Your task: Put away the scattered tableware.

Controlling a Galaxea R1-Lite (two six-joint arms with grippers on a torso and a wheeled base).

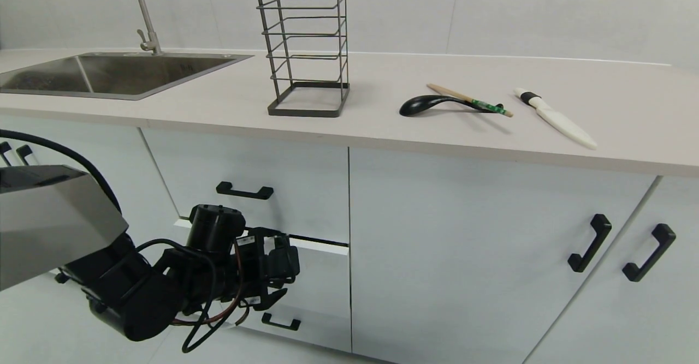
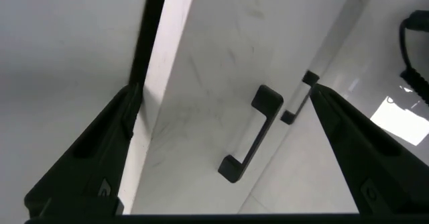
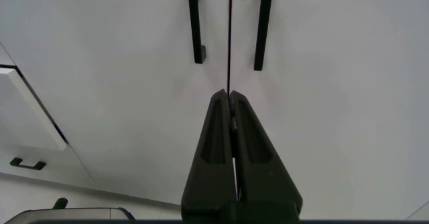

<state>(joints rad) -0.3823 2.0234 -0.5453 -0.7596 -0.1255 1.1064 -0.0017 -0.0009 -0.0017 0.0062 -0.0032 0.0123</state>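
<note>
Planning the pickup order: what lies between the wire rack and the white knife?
Head view: a black spoon with chopsticks across its handle.

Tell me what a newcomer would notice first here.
A tall black wire rack stands on the pale countertop, with a black spoon, wooden chopsticks and a white knife with a black band scattered to its right. Below, the left claw hangs open before a black drawer handle.

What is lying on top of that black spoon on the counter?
Wooden chopsticks lie across the handle of the black spoon, near its tip. The stretch of handle beneath them is covered, so how they touch cannot be seen.
</note>
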